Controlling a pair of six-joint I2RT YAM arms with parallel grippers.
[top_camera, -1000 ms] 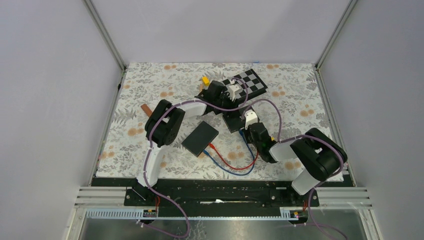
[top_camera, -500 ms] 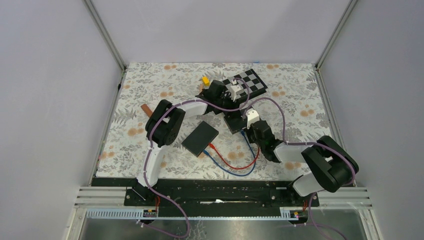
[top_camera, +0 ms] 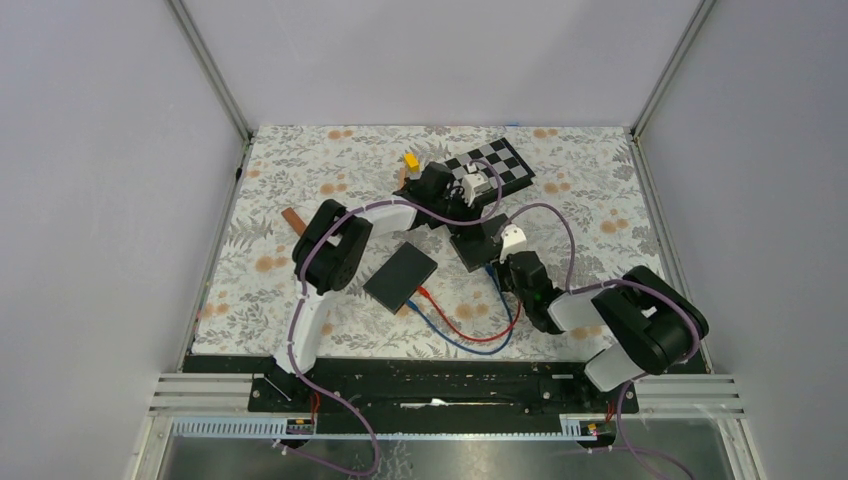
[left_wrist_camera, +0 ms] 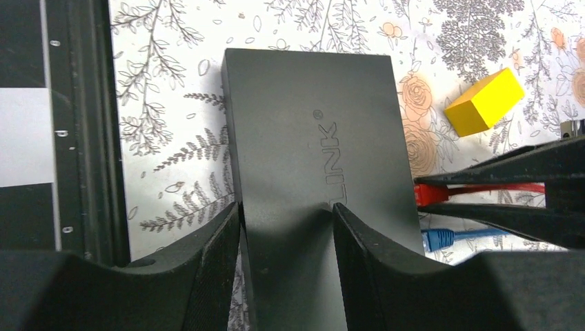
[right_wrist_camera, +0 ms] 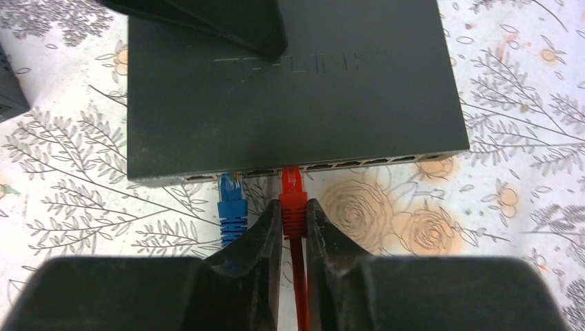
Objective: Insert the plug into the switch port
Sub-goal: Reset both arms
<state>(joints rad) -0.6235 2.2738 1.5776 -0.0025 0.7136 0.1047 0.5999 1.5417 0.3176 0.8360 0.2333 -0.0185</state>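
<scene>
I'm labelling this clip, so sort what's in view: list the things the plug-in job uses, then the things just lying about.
In the job: network switch; red Ethernet plug; right hand pinching it; left hand on the switch.
Lying about: blue Ethernet plug; yellow block; checkerboard; flat black box; brown piece.
</scene>
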